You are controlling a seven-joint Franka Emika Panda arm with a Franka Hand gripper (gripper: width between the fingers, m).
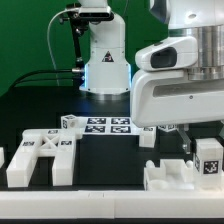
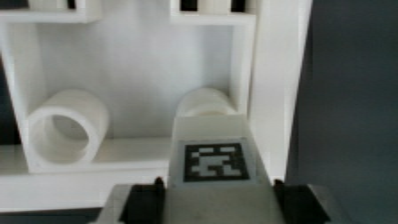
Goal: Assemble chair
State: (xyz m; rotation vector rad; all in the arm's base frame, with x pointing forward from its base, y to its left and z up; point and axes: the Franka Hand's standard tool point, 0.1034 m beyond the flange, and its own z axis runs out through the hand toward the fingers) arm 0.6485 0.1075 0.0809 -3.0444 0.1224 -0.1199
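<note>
End effector (image 2: pixel 221 203): both fingers (image 2: pixel 146 203) lie flush against the flanks of a tagged leg (image 2: pixel 217 140) with no gap visible. It is judged to be pinching the leg, though firmness of the hold cannot be confirmed. The leg reaches into an open white frame (image 2: pixel 125 50), beside a short hollow peg (image 2: pixel 63 125); whether the leg touches the frame wall cannot be told. In the exterior view the grasp shows below the arm (image 1: pixel 185 80) at the right of the frame, and a further panel (image 1: pixel 40 160) lies at lower left on the table (image 1: pixel 110 150), well apart. Risks noted:

- The hold appears to sit toward one end of the leg, so it may pivot or slip when raised.
- A lift not square to the frame could catch its wall and drag or tip it.
- A sideways move could knock the peg.
- A weak pinch would drop the leg among the parts.
</note>
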